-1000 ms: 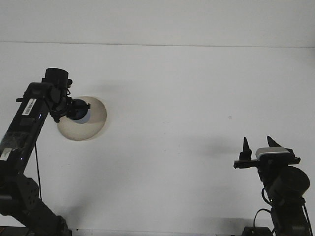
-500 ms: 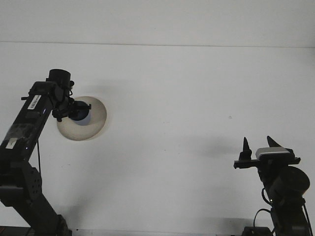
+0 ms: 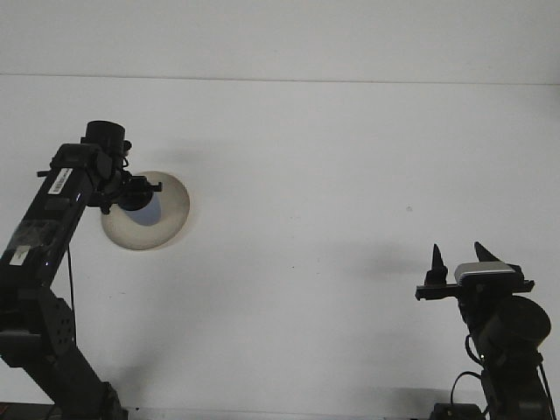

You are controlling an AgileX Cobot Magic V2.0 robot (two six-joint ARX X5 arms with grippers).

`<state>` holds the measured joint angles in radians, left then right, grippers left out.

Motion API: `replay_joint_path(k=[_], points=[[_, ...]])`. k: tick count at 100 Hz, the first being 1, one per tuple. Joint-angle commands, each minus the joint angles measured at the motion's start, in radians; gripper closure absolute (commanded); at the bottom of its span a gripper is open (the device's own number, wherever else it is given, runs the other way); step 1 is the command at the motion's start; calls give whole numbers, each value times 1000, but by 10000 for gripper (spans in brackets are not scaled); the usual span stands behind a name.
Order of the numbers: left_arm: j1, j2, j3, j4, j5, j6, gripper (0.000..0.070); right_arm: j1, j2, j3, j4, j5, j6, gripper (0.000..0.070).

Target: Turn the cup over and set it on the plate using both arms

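Nearest, the right tool (image 3: pixel 459 255) is parked low at the right, its two prongs held apart with nothing between them. Further off at the left, the left tool (image 3: pixel 140 192) is seen over the plate (image 3: pixel 171 210), and the cup (image 3: pixel 149 208) appears as a bluish patch beneath it on the plate. Whether this tool is clamped on the cup cannot be told; its dark shape hides the tips. If it is lifted while gripped, the cup could be dragged off or tipped onto the surface (image 3: pixel 332 175).
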<state>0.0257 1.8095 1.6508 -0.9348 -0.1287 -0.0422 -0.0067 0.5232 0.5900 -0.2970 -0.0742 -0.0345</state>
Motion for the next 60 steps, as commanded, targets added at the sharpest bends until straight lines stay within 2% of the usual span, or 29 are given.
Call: replay_joint_path(k=[1,35,60], points=[[1,17,61,-12,-2,8,353,1,1,5,14,2,0,208],[-1,-44,169,-141,-2,-26,354,1,1,5,13,2,0,208],[-19,-203,165,-138,-2,-40,354,1,1,5,13,2,0,208]])
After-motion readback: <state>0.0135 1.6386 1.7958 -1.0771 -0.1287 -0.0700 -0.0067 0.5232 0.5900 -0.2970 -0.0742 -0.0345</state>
